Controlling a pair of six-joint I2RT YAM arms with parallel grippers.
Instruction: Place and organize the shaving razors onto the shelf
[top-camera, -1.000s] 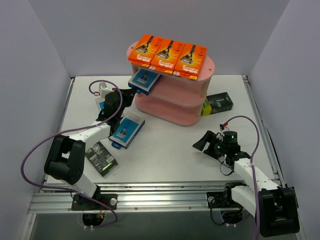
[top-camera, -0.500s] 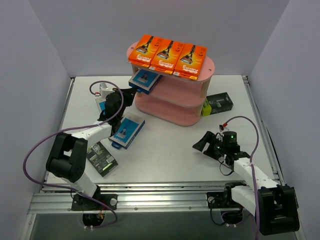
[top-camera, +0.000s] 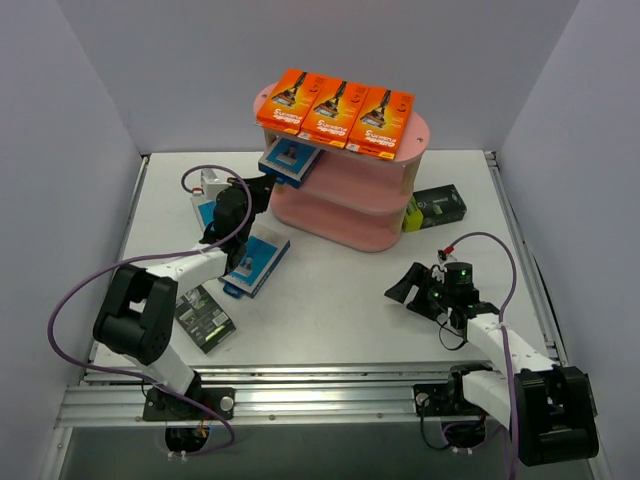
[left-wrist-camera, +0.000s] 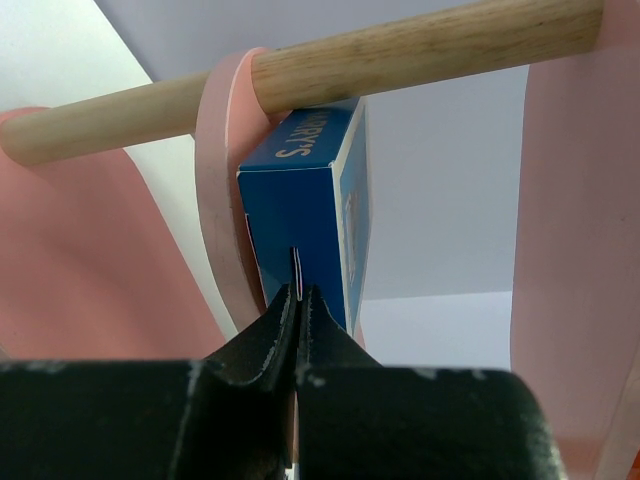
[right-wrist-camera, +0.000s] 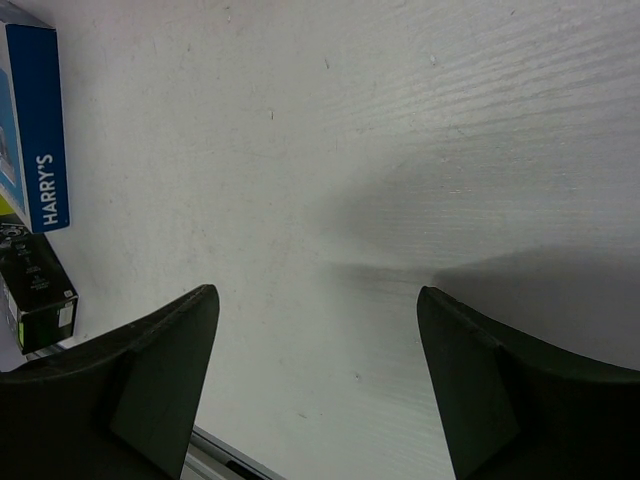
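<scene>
The pink shelf (top-camera: 345, 236) stands at the back with three orange razor packs (top-camera: 335, 109) in a row on its top board. A blue-and-white pack (top-camera: 287, 159) lies on the middle board, its end sticking out past the left rim. My left gripper (top-camera: 262, 183) is shut, with its tips against that end. The left wrist view shows the shut left gripper (left-wrist-camera: 300, 291) touching the blue pack (left-wrist-camera: 305, 210) beside the pink board edge (left-wrist-camera: 213, 200). My right gripper (top-camera: 405, 286) hangs open and empty over bare table; the right wrist view shows this right gripper (right-wrist-camera: 318, 300) too.
On the table lie a blue-and-white pack (top-camera: 251, 263), another one (top-camera: 208, 192) under the left arm, and a black-and-lime pack (top-camera: 203, 318). A black-and-lime pack (top-camera: 440, 206) lies right of the shelf, its lime end (top-camera: 412, 214) at the bottom board. A wooden post (left-wrist-camera: 330, 60) crosses above the pushed pack.
My left gripper has crept right toward the shelf, and the blue-and-white pack has slid slightly further onto the middle board. The right arm has not moved.
</scene>
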